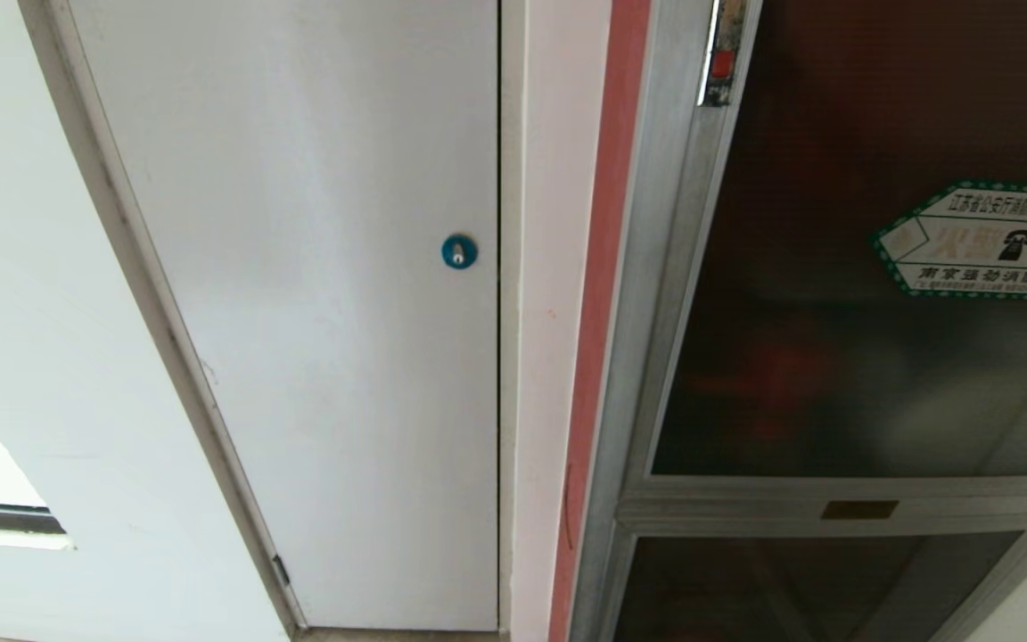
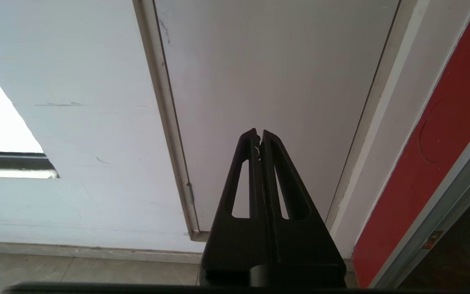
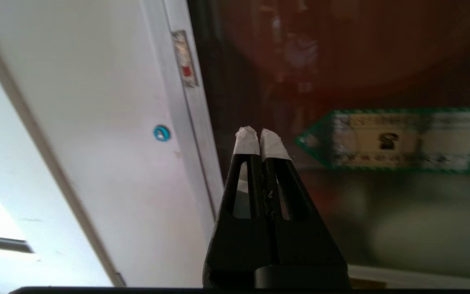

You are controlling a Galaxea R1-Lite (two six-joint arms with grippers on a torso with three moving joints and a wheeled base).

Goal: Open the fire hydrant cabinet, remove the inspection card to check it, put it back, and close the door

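A: Where is the fire hydrant cabinet [image 1: 656, 294]?
B: Right of the white door [image 1: 326, 312]; its glass door [image 1: 834, 357] sits closed in the frame, red latch [image 1: 721, 64] at the upper edge, green-bordered sticker [image 1: 986, 241] on the glass.
A: And the grippers?
B: Right gripper [image 3: 258, 136] pressed together, empty, before the glass; left gripper [image 2: 258, 136] likewise closed, empty, facing the white door.

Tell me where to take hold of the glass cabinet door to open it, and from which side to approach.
Go for the small red latch set in the door frame's left upright, high up by the pink wall strip. The glass is flat, with no visible handle, so that edge probably swings out. Bring the right gripper, now shut and empty before the glass, straight at the front. The left gripper faces the white door.
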